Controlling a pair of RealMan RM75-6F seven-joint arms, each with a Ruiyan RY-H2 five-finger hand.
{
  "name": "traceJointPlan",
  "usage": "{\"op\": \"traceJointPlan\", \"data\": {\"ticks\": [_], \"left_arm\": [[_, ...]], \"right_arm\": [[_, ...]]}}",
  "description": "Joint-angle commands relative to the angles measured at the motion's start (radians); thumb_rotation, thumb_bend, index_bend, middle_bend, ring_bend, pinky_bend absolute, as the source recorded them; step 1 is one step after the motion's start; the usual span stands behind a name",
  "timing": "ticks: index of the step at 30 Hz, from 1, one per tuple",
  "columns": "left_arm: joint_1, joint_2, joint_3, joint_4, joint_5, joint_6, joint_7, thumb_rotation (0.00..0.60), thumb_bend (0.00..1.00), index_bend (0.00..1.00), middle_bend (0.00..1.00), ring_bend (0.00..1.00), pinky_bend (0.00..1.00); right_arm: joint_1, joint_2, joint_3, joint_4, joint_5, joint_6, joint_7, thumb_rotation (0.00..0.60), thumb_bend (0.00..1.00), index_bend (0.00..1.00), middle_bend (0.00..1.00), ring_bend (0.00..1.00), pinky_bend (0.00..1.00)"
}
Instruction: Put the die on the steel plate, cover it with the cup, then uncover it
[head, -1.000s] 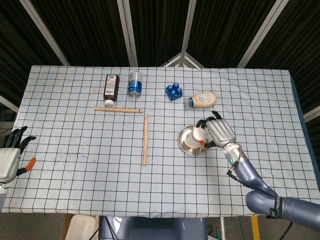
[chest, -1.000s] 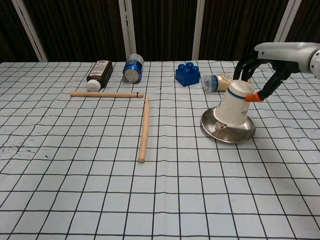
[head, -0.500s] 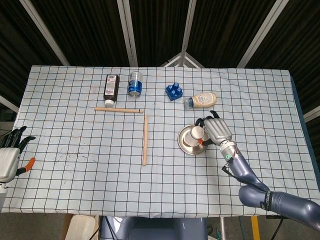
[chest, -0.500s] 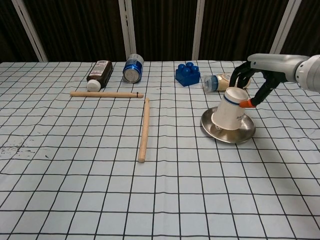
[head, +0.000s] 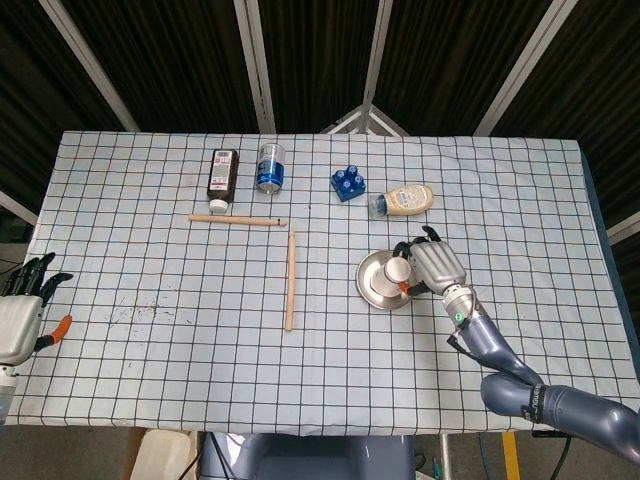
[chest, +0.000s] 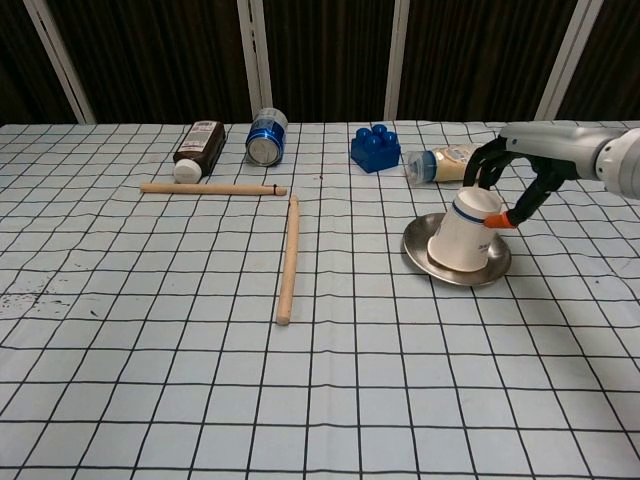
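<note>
On the round steel plate (chest: 425, 256), right of the two wooden sticks (chest: 287, 257), the right hand (chest: 512, 178) gripped an upturned white paper cup (chest: 463, 230), mouth resting on the plate. No die was visible. At the near-left table edge, the left hand (head: 20, 311) hovered empty, fingers apart.

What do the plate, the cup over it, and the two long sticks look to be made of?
Plate: polished metal, likely steel, with a mirror-like sheen. Cup: matte white, probably paper or plastic, with a dark band near its base. Sticks: bare pale wood, unvarnished by the look.
</note>
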Motion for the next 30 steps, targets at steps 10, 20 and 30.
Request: {"op": "traceJointPlan", "data": {"ticks": [10,20,30], "left_arm": [[0.0,-0.002,0.003,-0.002,0.005,0.002,0.006,0.6,0.47,0.23,0.0,0.0,0.1],[0.001,-0.002,0.002,-0.003,0.003,0.003,0.007,0.6,0.47,0.23,0.0,0.0,0.1],[0.002,0.001,0.001,0.0,0.002,0.004,-0.003,0.6,0.47,0.23,0.0,0.0,0.1]], "right_arm": [[-0.043,0.046,-0.031,-0.055,-0.079,0.042,0.032,0.6,0.39,0.51,0.45,0.27,0.0],[-0.036,0.031,-0.034,-0.07,-0.108,0.035,0.043,0.6,0.39,0.51,0.45,0.27,0.0],[0.002,-0.019,-0.015,-0.03,-0.1,0.003,0.037,0.6,0.39,0.51,0.45,0.27,0.0]]}}
